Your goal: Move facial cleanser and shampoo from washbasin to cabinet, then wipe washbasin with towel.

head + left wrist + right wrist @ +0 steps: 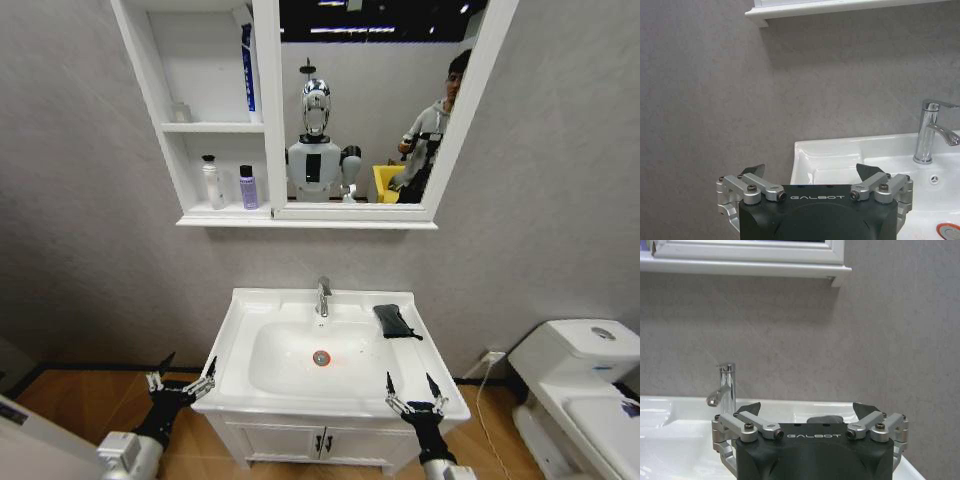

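Presently: cleanser [212, 182] and shampoo [248, 187] shelved in cabinet [205, 130]; towel [396, 321] at washbasin [245, 325] back-right corner; both pincers [182, 379] [417, 391] spread, empty; a careless grab risks knocking faucet [323, 297].

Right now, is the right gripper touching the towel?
Apart. In the head view the right gripper hangs open at the washbasin's front edge; the towel lies near the back.

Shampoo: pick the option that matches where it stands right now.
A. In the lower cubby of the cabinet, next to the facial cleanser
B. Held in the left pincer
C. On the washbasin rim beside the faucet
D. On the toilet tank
A: the shampoo stands upright in the cabinet's lower cubby, just right of the facial cleanser.
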Controlling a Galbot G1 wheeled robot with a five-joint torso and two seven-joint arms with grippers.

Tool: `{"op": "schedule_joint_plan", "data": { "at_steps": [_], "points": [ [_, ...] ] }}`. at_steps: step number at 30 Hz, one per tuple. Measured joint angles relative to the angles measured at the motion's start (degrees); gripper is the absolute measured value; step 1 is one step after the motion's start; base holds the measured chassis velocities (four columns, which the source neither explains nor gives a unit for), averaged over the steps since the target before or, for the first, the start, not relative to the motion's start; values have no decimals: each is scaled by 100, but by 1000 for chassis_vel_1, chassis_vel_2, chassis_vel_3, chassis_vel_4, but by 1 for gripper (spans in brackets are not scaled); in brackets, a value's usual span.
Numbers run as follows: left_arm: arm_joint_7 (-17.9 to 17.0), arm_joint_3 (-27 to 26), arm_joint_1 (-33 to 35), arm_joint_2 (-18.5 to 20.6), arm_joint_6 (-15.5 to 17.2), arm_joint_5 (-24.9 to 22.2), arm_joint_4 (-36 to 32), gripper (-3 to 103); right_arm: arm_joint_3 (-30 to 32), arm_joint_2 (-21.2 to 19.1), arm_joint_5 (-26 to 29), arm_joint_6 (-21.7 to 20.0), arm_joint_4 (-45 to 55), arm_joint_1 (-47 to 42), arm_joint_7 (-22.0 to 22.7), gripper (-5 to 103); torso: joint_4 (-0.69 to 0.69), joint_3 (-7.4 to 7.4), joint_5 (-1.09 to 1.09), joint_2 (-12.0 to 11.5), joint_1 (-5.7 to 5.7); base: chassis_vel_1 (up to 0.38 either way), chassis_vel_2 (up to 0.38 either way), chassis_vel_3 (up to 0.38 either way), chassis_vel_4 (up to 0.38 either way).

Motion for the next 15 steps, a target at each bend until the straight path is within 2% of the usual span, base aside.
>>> {"op": "schedule_joint_plan", "data": {
  "at_steps": [4, 12, 15],
  "points": [
    [18, 76, 58, -143, -73, 47, 23, 100, 16, -13, 15, -2, 191, -110, -5, 100, 0, 0, 0, 0, 1, 0, 0, 0, 0],
    [18, 100, 17, -139, -71, 51, 29, 100, 56, -20, 44, -10, 216, -126, 7, 100, 0, 1, 0, -1, 1, 0, 0, 0, 0],
    [18, 105, 1, -126, -59, 36, 30, 100, 108, -51, 213, -225, 227, 10, 8, 100, -1, 1, 0, -1, 1, 0, 0, 0, 0]
  ]
}}
